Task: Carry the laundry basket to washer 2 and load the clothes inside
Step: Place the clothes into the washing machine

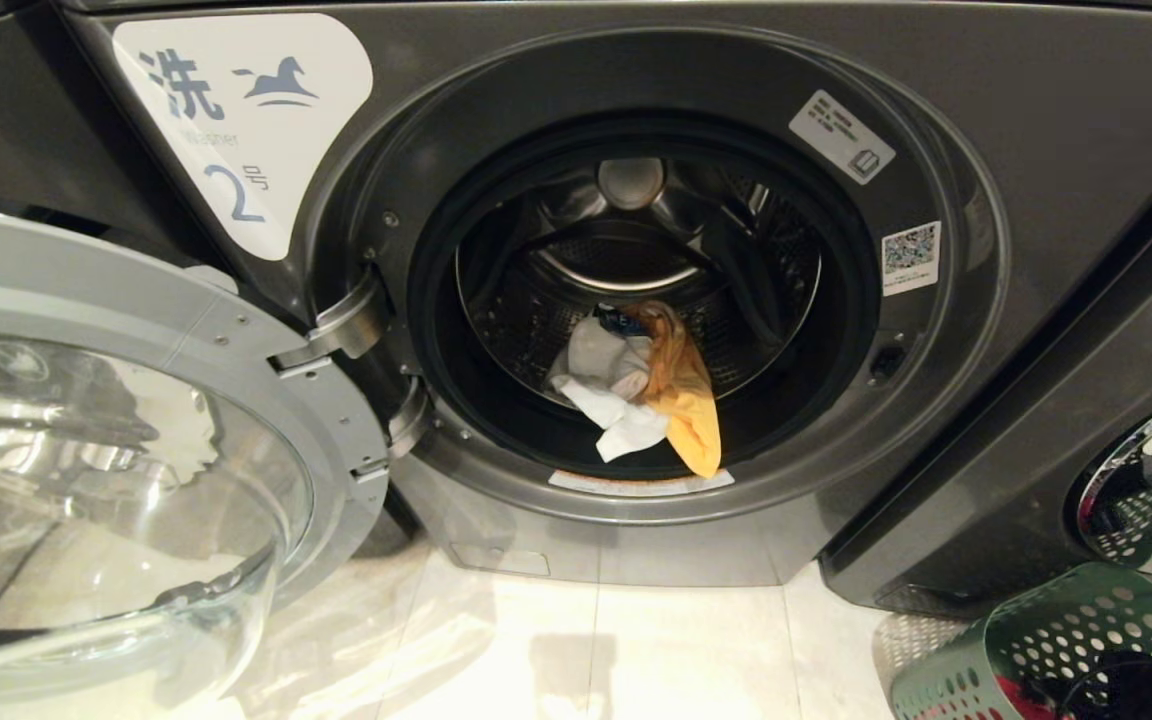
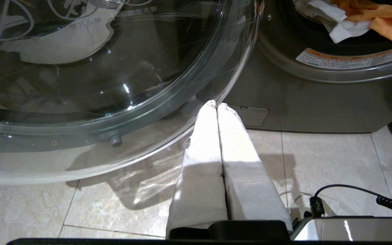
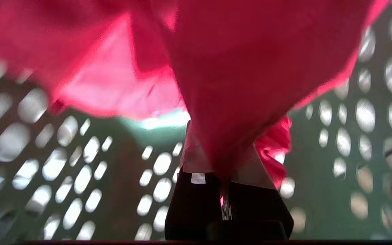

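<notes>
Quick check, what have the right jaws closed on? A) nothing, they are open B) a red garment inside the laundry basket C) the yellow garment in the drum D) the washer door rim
B: the right wrist view shows the right gripper shut on a red garment, with the perforated green walls of the laundry basket all around it.

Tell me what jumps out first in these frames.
The dark grey front-load washer labelled 2 fills the head view, its round glass door swung open to the left, and white and orange clothes spill over the drum's lip. Inside the dark green perforated plastic basket at lower right, the right end effector is shut on a bright red cloth.
</notes>
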{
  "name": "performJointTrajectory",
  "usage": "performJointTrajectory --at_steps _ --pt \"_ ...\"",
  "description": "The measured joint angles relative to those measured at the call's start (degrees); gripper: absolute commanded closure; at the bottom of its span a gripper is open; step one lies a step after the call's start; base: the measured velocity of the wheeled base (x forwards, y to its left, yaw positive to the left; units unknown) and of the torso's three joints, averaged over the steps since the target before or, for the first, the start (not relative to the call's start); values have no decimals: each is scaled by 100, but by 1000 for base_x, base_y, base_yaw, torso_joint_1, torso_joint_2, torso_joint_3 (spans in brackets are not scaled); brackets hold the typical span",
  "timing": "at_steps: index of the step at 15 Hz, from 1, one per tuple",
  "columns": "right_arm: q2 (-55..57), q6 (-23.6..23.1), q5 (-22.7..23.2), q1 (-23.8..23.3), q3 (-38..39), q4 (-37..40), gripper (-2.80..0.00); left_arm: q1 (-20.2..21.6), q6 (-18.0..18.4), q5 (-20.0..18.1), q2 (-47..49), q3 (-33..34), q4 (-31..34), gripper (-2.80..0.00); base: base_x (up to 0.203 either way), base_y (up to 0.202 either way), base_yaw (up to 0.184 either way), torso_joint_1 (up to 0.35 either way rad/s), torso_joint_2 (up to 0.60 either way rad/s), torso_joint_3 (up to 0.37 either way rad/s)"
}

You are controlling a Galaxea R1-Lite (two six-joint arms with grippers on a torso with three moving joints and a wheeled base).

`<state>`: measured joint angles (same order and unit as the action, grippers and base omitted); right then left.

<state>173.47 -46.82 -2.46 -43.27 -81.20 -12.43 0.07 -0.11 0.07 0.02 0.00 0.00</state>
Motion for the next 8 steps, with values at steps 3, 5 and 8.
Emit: performJointTrajectory --at_steps 3,5,8 --pt "-1032 -28 31 -62 883 256 0 0 0 0 0 0 0 0 0 0 0 0 0 0" --pt "-2095 -18 44 -99 1381 811 0 0 1 -2 0 0 0 0 0 0 0 0 0 0" --pt "-4042 -9 199 -250 2003 2114 0 0 0 0 0 0 0 0 0 0 0 0 0 0"
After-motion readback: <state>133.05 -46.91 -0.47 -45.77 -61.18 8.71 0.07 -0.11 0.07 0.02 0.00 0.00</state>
